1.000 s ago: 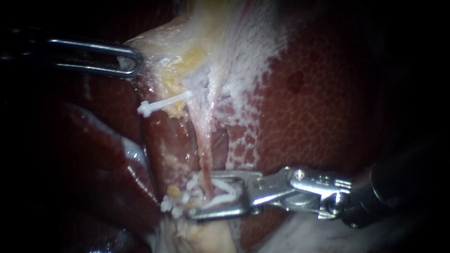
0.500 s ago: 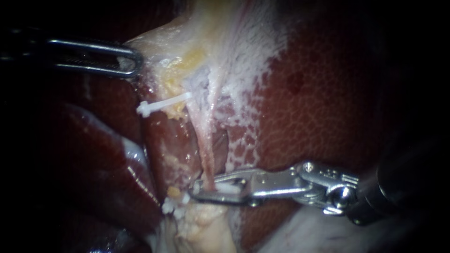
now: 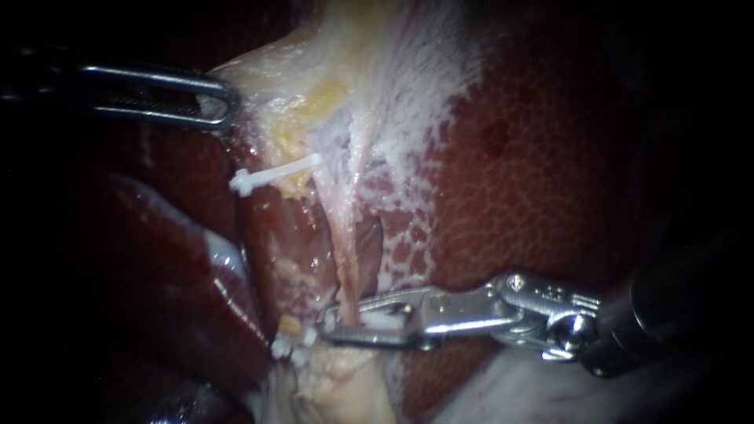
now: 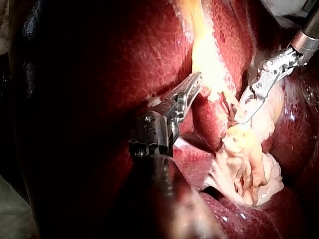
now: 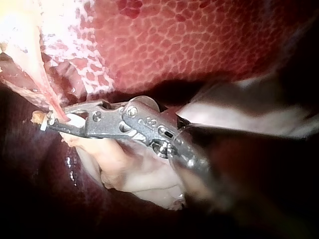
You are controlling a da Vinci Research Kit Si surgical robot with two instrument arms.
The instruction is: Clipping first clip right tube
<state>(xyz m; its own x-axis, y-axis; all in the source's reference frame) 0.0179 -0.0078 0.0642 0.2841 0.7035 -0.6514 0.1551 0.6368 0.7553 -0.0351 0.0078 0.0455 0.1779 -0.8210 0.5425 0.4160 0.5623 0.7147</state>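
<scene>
**Right jaws clamping a clip on the tube**

The right instrument is pressing its jaws nearly together on the tube, with a white clip sitting between them. The left instrument, well apart from it, is gripping the edge of the pale tissue, jaws together on it. The liver, mottled red, is lying behind and beside both, and fatty tissue is bunching under the right jaws. The tube is running down from the pale tissue and crossing the right jaws just behind their tips. An upper clip is sitting beside the tube, between the two instruments.
</scene>
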